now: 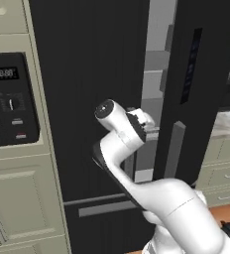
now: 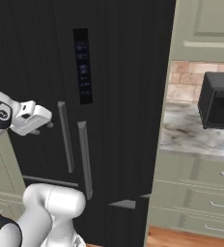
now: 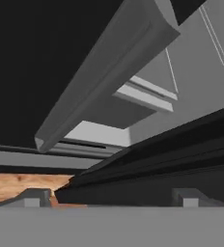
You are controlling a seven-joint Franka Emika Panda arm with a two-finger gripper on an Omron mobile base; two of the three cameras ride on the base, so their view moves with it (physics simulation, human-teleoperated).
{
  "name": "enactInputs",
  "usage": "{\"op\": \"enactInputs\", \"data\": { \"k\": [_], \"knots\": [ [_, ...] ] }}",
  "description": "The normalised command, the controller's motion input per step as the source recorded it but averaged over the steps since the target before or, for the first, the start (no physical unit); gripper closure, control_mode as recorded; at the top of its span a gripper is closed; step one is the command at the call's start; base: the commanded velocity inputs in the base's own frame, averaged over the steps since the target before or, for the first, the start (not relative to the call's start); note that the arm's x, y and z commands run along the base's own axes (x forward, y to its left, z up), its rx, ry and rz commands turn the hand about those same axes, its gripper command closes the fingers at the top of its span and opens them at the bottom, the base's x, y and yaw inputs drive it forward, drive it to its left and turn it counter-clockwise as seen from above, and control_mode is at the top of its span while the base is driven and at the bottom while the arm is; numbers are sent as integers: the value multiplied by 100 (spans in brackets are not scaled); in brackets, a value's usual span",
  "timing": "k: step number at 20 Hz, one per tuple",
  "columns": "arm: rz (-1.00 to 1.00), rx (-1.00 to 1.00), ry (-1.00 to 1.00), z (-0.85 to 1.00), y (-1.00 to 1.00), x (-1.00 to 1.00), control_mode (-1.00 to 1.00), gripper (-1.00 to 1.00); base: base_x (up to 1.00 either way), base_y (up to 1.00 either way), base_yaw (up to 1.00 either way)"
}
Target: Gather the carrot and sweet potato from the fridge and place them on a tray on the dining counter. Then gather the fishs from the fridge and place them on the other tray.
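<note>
Left base view: the black fridge point(image 1: 97, 74) is seen with its right door ajar, the grey shelved interior showing through the gap.
The gripper point(image 3: 111, 195) is held at that gap beside a long grey handle point(image 3: 104, 72), jaws spread wide, nothing grasped.

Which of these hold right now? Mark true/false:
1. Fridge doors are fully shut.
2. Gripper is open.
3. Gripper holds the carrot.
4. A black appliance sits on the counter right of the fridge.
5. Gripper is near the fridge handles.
1. False. The fridge stands partly open: a gap between its doors shows the light-grey interior.
2. True. The gripper has its fingertips wide apart with nothing between them.
3. False. It holds nothing, and no carrot can be seen.
4. True. The black appliance sits on the marble counter.
5. True. The hand view looks closely along a grey handle, beside the door gap.
</note>
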Motion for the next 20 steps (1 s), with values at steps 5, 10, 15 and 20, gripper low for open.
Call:
{"op": "enactInputs", "data": {
  "k": [5, 10, 15, 20],
  "knots": [
    [-1, -8, 18, -27, -42, 0, -100, -100, 0, 0, 0],
    [0, -6, 21, -31, -46, 0, -100, -100, 0, 0, 0],
    [0, -5, 19, -31, -48, -2, -100, -100, 0, 0, 0],
    [-2, -5, 7, -33, -41, -49, -100, -100, 0, 0, 0]
  ]
}}
